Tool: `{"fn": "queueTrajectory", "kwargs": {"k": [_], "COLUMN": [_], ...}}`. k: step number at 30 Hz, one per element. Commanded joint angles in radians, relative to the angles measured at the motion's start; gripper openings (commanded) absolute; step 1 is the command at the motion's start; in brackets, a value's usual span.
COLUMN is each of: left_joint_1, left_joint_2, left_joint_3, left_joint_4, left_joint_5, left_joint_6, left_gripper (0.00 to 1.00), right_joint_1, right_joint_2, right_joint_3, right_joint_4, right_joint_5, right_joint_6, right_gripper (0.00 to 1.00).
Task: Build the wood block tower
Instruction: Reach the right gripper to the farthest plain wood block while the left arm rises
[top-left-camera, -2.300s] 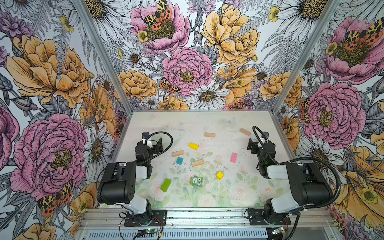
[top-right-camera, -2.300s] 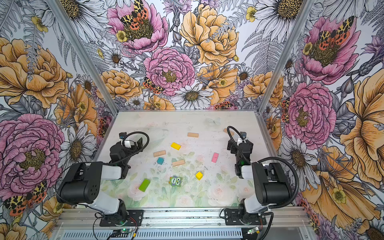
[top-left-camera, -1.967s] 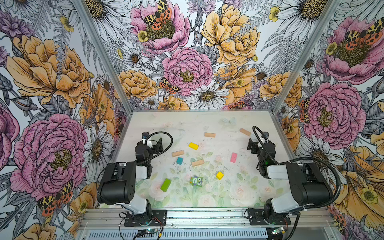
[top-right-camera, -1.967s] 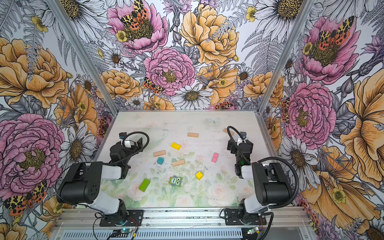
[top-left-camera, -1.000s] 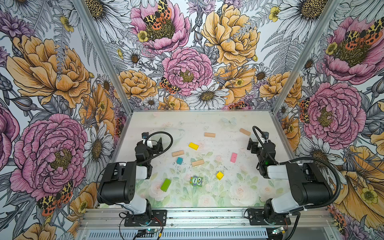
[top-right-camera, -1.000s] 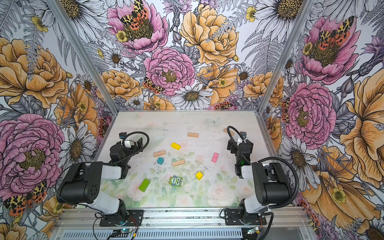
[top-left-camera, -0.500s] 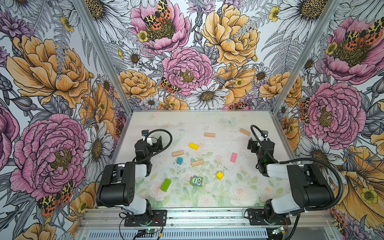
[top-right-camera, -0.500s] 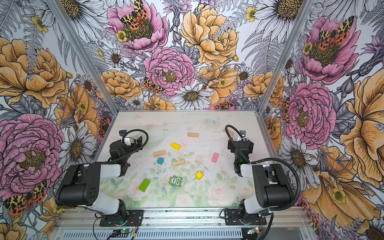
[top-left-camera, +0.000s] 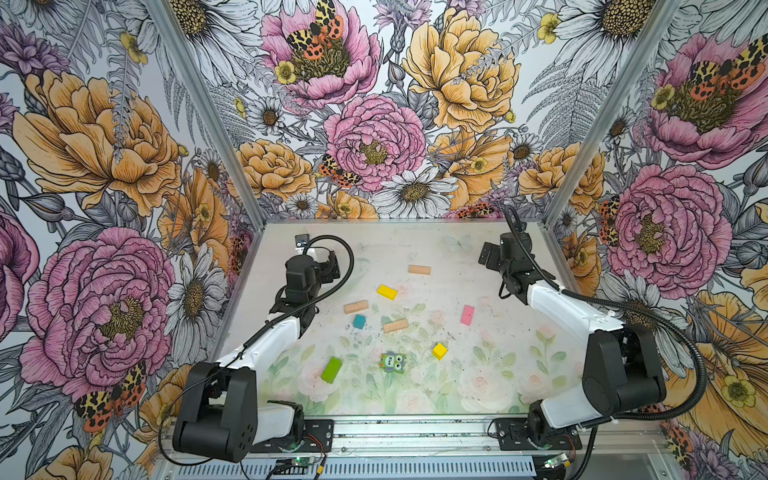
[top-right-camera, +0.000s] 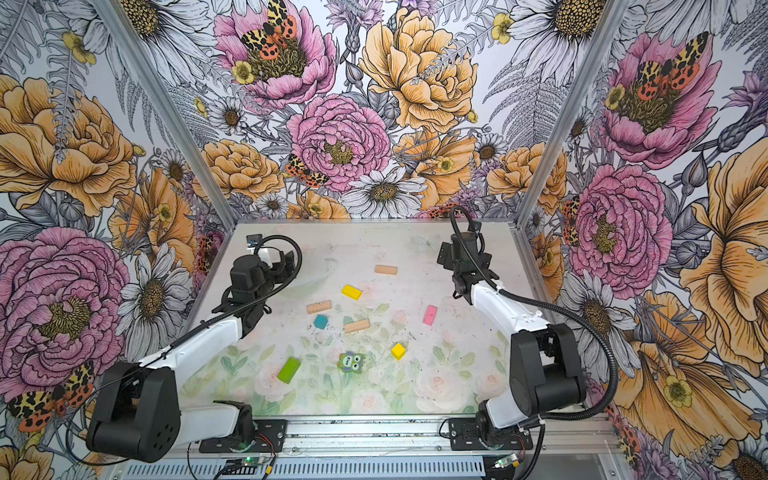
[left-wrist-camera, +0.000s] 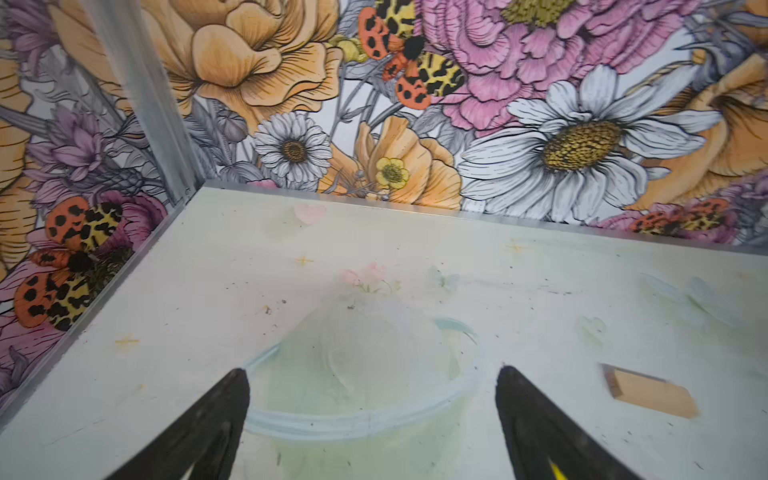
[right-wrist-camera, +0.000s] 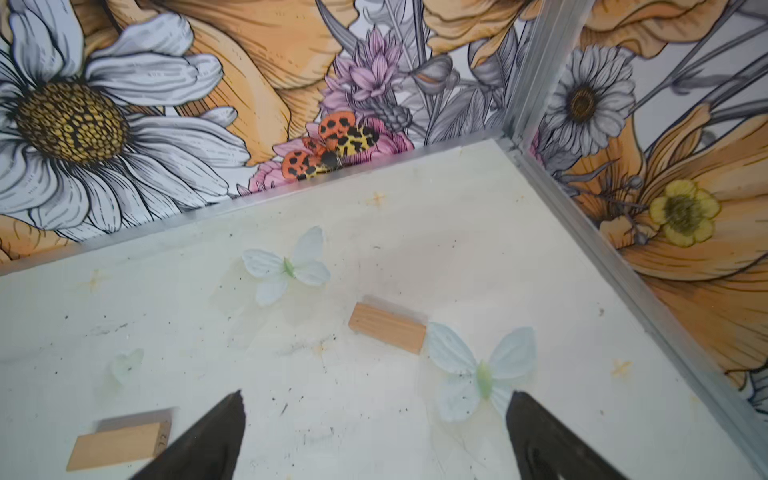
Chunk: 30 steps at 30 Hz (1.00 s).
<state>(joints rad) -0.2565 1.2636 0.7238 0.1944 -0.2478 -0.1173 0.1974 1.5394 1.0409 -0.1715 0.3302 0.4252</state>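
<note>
While the right gripper (right-wrist-camera: 376, 395) hangs open and empty, a plain tan bar (right-wrist-camera: 387, 328) lies just ahead, long axis apparently crosswise, far from the open left gripper (left-wrist-camera: 372, 369).

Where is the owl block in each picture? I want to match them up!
In a top view: the owl block lies near the front middle, between the lime block and the yellow cube.
In a top view: the owl block is in the same spot, between the same two.
Left wrist: not in it.
Right wrist: not in it.
Shared landmark: the big white daisy at the back.
</note>
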Motion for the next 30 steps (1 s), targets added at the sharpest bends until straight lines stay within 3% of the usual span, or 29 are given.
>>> {"fn": "queueTrajectory", "kwargs": {"k": [1,5,9,12,18,30], "left_joint_1": [-0.161,-0.294,-0.355,-0.386,-0.411,-0.413], "left_joint_2": [-0.072,-0.122,-0.163,-0.203,-0.316,-0.459], "left_joint_3": [0.038,0.035,0.040,0.027,-0.064,-0.123], "left_joint_4": [-0.168,-0.241,-0.319,-0.361,-0.361,-0.421], "left_joint_5": [-0.158,-0.200,-0.189,-0.206,-0.205,-0.243], "left_joint_6": [-0.037,-0.074,-0.098,-0.132,-0.188,-0.181], "left_gripper": [0.95,0.98,0.99,0.99,0.99,0.99], "right_joint_1": [0.068,0.141,0.177,0.230,0.261,0.301], "right_joint_2": [0.087,0.155,0.221,0.291,0.427,0.629], "right_joint_3": [0.088,0.192,0.274,0.332,0.440,0.694], "right_joint_4": [-0.244,-0.346,-0.382,-0.383,-0.384,-0.445], "right_joint_5": [-0.020,0.002,-0.101,-0.083,-0.113,-0.160], "right_joint_6": [0.070,0.090,0.163,0.184,0.213,0.196], "right_gripper": [1.00,1.00,1.00,1.00,1.00,1.00]}}
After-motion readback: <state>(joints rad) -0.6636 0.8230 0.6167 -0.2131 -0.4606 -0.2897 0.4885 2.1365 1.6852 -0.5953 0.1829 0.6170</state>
